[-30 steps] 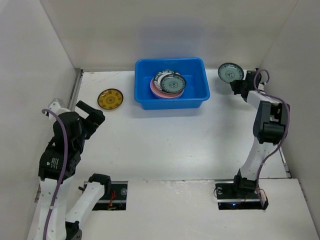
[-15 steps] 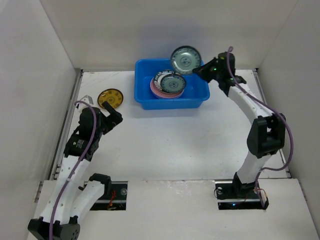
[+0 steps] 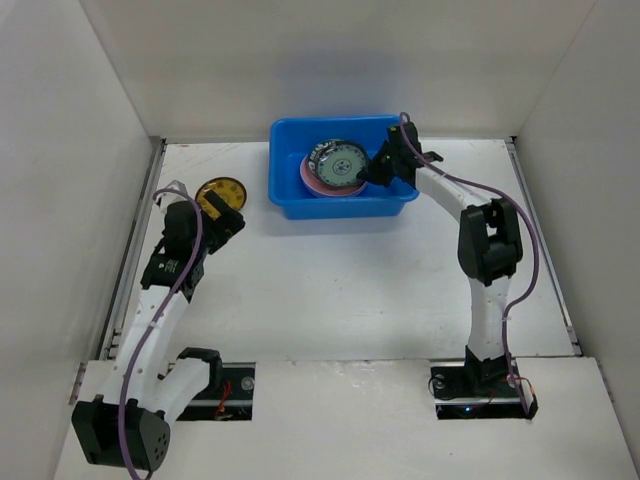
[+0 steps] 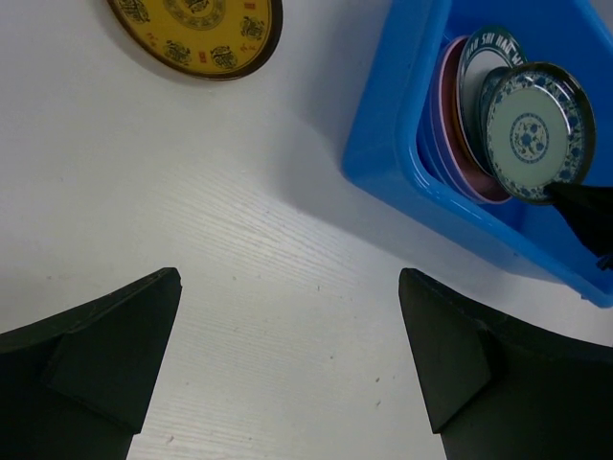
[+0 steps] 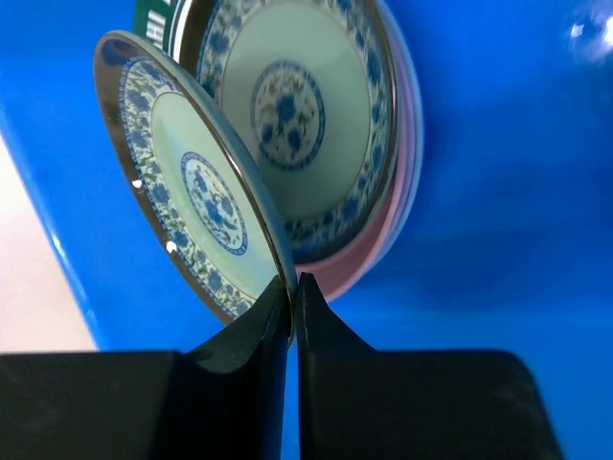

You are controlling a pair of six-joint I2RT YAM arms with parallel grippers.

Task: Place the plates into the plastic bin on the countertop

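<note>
Pinching the rim of a blue-patterned plate [image 5: 187, 192], my right pincer [image 5: 292, 287] holds it tilted inside the blue plastic bin [image 5: 498, 192] — the stacked plates [image 5: 306, 105] lie just beyond its tips. My left pincer [image 4: 289, 278] gapes wide above the countertop [image 4: 239, 220]; a yellow plate [image 4: 196, 34] lies ahead, to its left.

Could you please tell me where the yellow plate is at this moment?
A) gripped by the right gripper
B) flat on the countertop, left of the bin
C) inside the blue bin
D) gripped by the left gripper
B: the yellow plate lies flat on the countertop left of the blue bin, ahead of the open left gripper.
</note>
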